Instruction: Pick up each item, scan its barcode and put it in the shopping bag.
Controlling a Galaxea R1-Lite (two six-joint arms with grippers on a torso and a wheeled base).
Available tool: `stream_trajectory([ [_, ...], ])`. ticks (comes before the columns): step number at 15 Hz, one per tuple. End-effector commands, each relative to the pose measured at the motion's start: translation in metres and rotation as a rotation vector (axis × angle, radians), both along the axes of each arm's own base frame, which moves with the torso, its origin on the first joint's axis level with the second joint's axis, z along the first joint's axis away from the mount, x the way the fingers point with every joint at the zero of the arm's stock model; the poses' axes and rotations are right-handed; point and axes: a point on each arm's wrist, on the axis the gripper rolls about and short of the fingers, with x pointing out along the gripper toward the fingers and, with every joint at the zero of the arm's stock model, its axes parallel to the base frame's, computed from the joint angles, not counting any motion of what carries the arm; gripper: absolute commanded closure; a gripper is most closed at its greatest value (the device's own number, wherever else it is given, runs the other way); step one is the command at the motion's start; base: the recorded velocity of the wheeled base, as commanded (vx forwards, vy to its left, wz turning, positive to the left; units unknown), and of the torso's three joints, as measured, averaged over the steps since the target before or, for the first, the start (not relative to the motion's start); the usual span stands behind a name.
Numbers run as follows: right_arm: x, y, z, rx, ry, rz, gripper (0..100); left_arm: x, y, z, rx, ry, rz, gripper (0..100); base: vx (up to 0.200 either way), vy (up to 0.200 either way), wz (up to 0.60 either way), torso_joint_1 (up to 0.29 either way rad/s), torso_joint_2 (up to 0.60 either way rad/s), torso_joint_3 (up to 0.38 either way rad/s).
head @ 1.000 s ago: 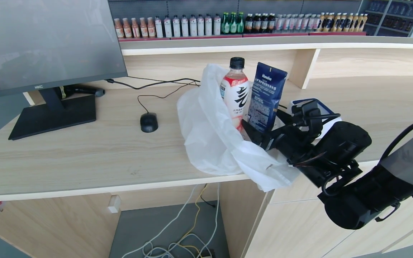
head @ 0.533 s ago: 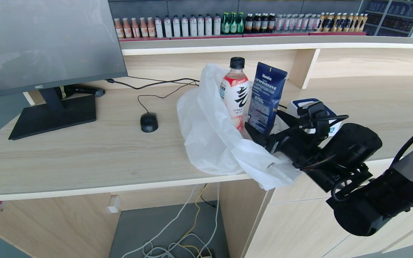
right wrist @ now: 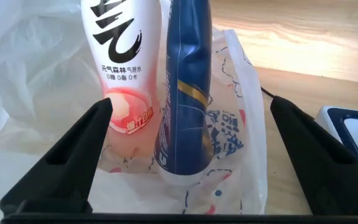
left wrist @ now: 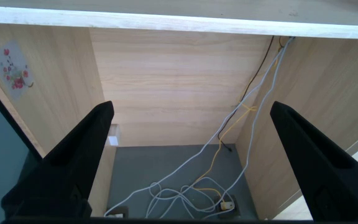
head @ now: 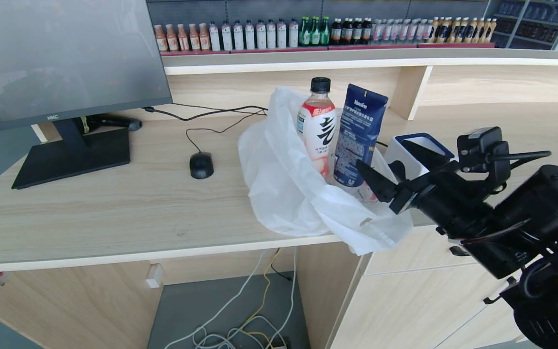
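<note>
- The shopping bag (head: 284,194), thin white plastic, sits in the middle of the head view on the wooden counter (head: 114,208), and one corner droops over the counter's front edge.
- A drink bottle (head: 317,126) with a black cap and a pink-and-white label stands upright inside the bag.
- Just to the right of the bottle a dark blue pouch (head: 359,131) also stands upright in the bag, touching or almost touching it.
- The right gripper (head: 378,172) hangs at centre right, just beside the bag's right edge, with its fingers spread apart and nothing between them.
- The right wrist view has the bottle (right wrist: 126,56) and the pouch (right wrist: 188,93) straight ahead of the parted gripper (right wrist: 191,102), wrapped in the bag (right wrist: 30,74).
- A white and blue box (head: 417,150) stands on the counter just behind the right gripper.
- The left gripper (left wrist: 191,106) is in front of the counter, fingers wide apart and empty, facing loose cables (left wrist: 229,155).
- A monitor (head: 61,53) fills the upper left, and a black mouse (head: 201,165) lies left of the bag.
</note>
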Motion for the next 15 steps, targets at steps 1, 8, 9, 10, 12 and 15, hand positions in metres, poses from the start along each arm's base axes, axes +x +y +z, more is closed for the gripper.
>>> stream_trajectory([
  [1,-0.041,-0.02,0.022,0.026,-0.062,-0.003,0,0.0,0.0,0.0,-0.001,0.0,0.0,0,0.0,0.0,0.0,0.0,0.0,0.0],
  [8,-0.153,-0.075,0.002,0.092,-0.046,-0.079,0,0.0,0.0,0.0,-0.001,0.0,0.0,0,0.0,0.0,0.0,0.0,0.0,0.0],
  [9,-0.162,-0.08,0.007,0.159,-0.07,-0.126,0,0.0,0.0,0.0,-0.001,0.0,0.0,0,0.0,0.0,0.0,0.0,0.0,0.0],
  [10,-0.17,-0.085,0.01,0.208,-0.083,-0.162,0,0.0,0.0,0.0,-0.001,0.0,0.0,0,0.0,0.0,0.0,0.0,0.0,0.0],
  [12,-0.183,-0.092,0.004,0.196,-0.018,-0.175,0,0.0,0.0,0.0,-0.001,0.0,0.0,0,0.0,0.0,0.0,0.0,0.0,0.0],
  [15,-0.221,-0.109,-0.014,0.047,0.114,-0.166,0,0.0,0.0,0.0,0.001,0.0,-0.002,0,0.0,0.0,0.0,0.0,0.0,0.0],
])
